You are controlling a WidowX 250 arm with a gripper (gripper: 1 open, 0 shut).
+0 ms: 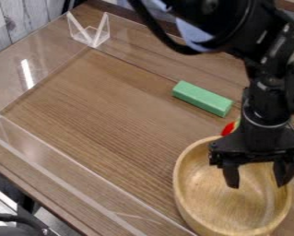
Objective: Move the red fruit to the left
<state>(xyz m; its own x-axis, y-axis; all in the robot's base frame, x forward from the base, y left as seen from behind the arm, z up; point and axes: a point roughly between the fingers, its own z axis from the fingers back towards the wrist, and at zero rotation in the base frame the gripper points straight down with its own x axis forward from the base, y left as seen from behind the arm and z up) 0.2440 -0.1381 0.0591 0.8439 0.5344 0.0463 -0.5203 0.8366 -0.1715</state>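
Note:
Only a small red patch of the red fruit (231, 129) shows, just beyond the far rim of the wooden bowl (186, 184); the arm hides the rest of it. My gripper (259, 173) points straight down over the bowl at the lower right. It is open, and both black fingers (233, 171) hang inside the bowl's hollow with nothing between them. The fruit lies behind and slightly left of the gripper, outside the jaws.
A green rectangular block (202, 98) lies on the wooden table (99, 111) just behind the bowl. Low clear plastic walls (39, 152) border the table at the left and front. A small clear stand (88, 29) sits at the back left corner.

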